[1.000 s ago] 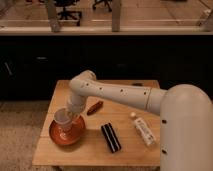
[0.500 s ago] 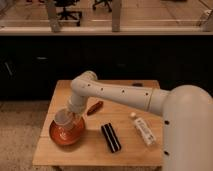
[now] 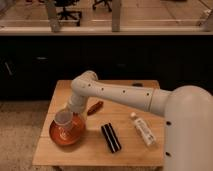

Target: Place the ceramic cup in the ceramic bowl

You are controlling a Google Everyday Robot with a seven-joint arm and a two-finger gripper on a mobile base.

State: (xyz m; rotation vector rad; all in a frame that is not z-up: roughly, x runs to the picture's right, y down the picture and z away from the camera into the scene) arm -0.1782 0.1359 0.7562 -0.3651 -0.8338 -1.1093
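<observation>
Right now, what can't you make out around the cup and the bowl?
- Gripper: hidden in the camera view behind the arm's end, just above the small whitish-beige ceramic cup.
- Cup's base: masked by its own body, so contact with the wide reddish-brown ceramic bowl is unclear.
- White tube: label too small to read.

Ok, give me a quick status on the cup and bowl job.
Gripper over the ceramic bowl, left side of table. Ceramic cup sits inside the bowl's rim, at the gripper. Nothing in the way; red object lies apart.
</observation>
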